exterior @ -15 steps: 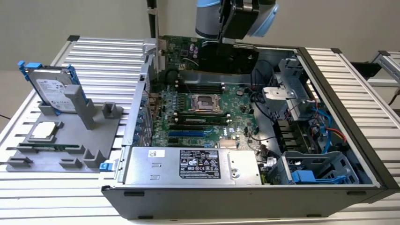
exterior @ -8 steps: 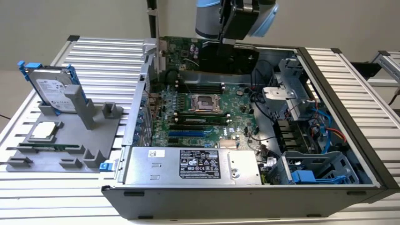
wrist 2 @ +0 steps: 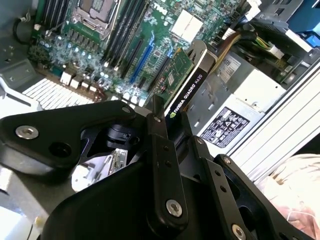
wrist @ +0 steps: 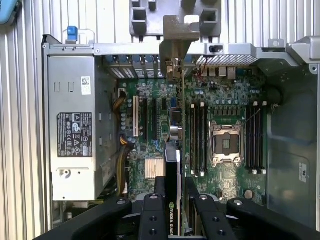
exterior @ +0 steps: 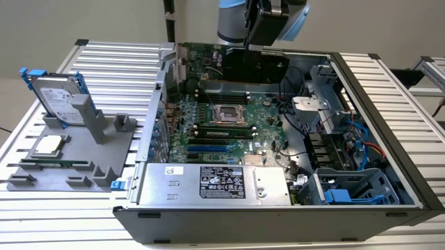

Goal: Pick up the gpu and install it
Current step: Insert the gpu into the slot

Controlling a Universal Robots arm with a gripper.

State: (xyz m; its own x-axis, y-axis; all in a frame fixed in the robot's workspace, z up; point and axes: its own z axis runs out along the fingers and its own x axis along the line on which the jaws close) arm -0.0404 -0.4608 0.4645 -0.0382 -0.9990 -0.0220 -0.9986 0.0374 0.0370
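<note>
At the tabletop's left edge in the exterior view, a grey holder (exterior: 70, 156) props the hard drive (exterior: 59, 99) upright. Beside it lies the open computer case (exterior: 389, 99), with the motherboard (exterior: 230, 117) on its floor. The arm (exterior: 236, 21) hangs over the case's far end.

In both wrist views the gripper (wrist: 174, 192) is clamped on the graphics card (wrist: 172, 160), one finger on each face. The card stands on edge over the motherboard. Its long axis runs straight out from the fingers towards the case's back wall and looks parallel to the slots (wrist: 135, 116). Its metal bracket (wrist: 172, 55) leads and is still well above the back wall's openings. The card's lower edge touches no slot.
</note>
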